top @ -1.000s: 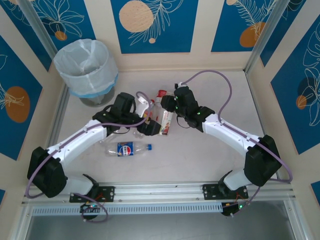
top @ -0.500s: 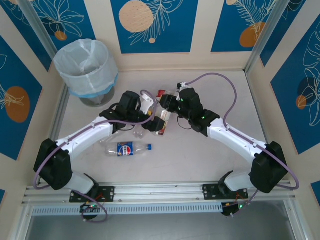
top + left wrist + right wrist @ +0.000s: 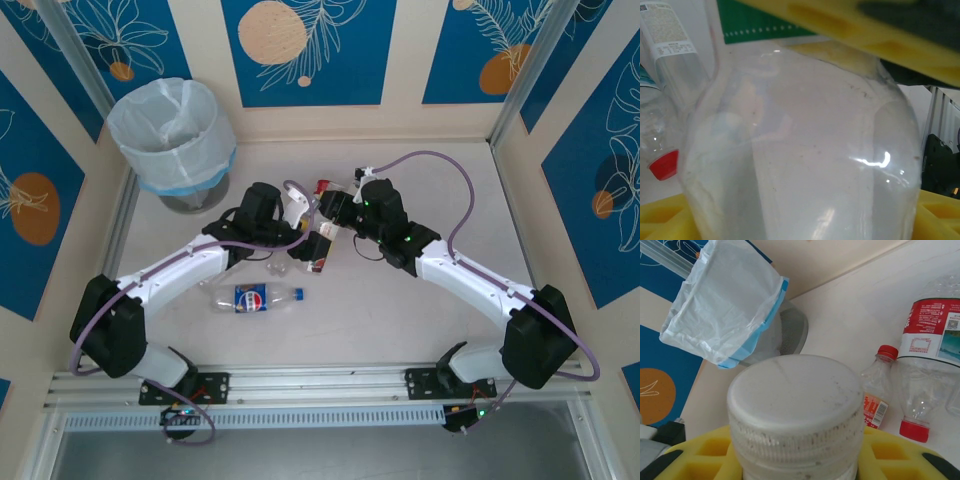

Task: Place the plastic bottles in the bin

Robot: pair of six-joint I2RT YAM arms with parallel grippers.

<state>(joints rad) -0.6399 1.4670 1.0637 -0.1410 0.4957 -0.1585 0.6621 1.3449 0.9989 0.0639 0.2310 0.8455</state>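
Plastic bottles (image 3: pixel 927 340) cluster mid-table, well apart from the bin (image 3: pixel 180 160), which looks empty; the right gripper (image 3: pixel 797 455) clamps a white-capped bottle (image 3: pixel 792 390), and the left gripper (image 3: pixel 805 125) straddles a clear bottle (image 3: pixel 790 170), grip unclear.

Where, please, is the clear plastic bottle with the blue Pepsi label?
In the top view the blue-labelled bottle lies on its side, left of centre, just on the near side of the left arm.

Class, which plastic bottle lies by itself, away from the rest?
The bottle with the blue Pepsi label: it lies on its side alone, nearest the front, while the other bottles are bunched together farther back.
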